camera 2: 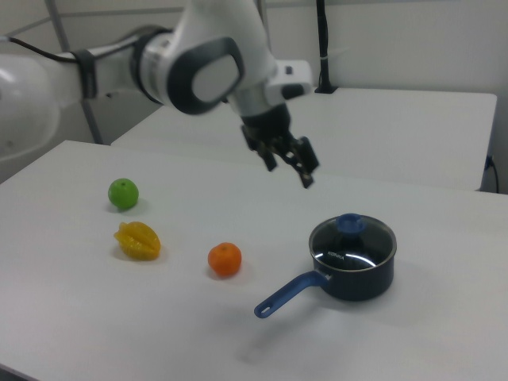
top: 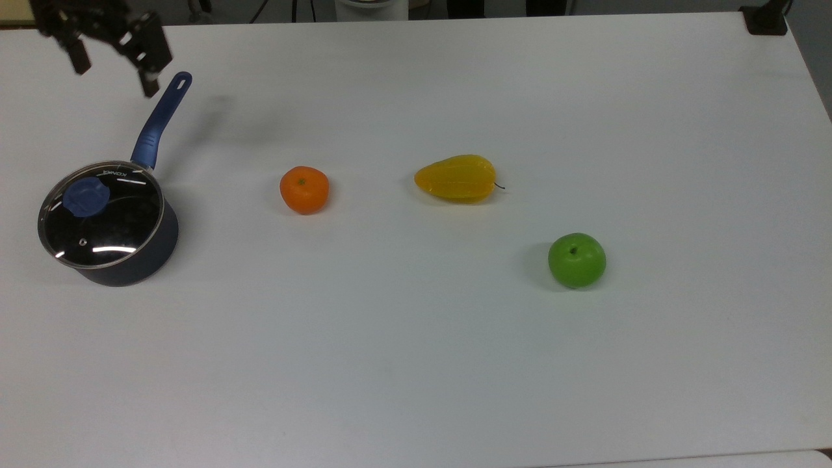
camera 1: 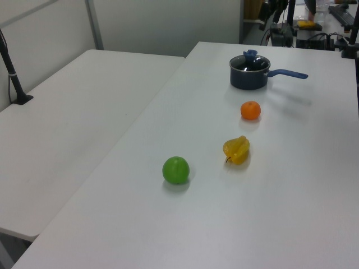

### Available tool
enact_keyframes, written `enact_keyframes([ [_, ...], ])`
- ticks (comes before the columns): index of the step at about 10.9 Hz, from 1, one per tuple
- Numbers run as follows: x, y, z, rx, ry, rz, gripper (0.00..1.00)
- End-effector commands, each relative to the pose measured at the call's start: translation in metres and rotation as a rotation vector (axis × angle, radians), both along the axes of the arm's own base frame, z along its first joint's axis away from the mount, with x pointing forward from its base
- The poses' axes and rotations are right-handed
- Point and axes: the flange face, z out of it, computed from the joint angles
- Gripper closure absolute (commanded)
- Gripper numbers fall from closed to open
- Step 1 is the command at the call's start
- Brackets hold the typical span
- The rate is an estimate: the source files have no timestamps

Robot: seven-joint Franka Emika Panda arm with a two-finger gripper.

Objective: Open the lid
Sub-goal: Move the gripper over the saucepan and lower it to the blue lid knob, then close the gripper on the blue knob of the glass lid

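Observation:
The lid is clear glass with a metal rim and a blue knob. It sits closed on the dark saucepan at the top view's left; the lid also lies flat on the saucepan in the right view. My gripper hovers in the top view's upper left corner, beside the far end of the blue pan handle. It is open with nothing between its fingers. In the right view the gripper hangs well above the table, up and to the left of the lid.
An orange, a yellow fruit and a green apple lie spread across the white table to the top view's right of the pan. A second white table adjoins in the left view.

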Motion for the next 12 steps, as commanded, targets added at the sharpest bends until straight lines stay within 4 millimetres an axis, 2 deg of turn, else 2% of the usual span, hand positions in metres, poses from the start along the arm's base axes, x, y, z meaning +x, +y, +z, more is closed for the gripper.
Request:
enact_keyframes([
  [1, 0.026, -0.031, -0.047, -0.044, -0.068, -0.03, 0.0],
  [4, 0.046, -0.062, -0.099, -0.083, -0.142, -0.062, 0.0],
  [10, 0.055, -0.064, -0.141, -0.077, -0.126, -0.074, 0.0],
  [12, 0.055, -0.065, -0.145, -0.077, -0.123, -0.075, 0.0],
])
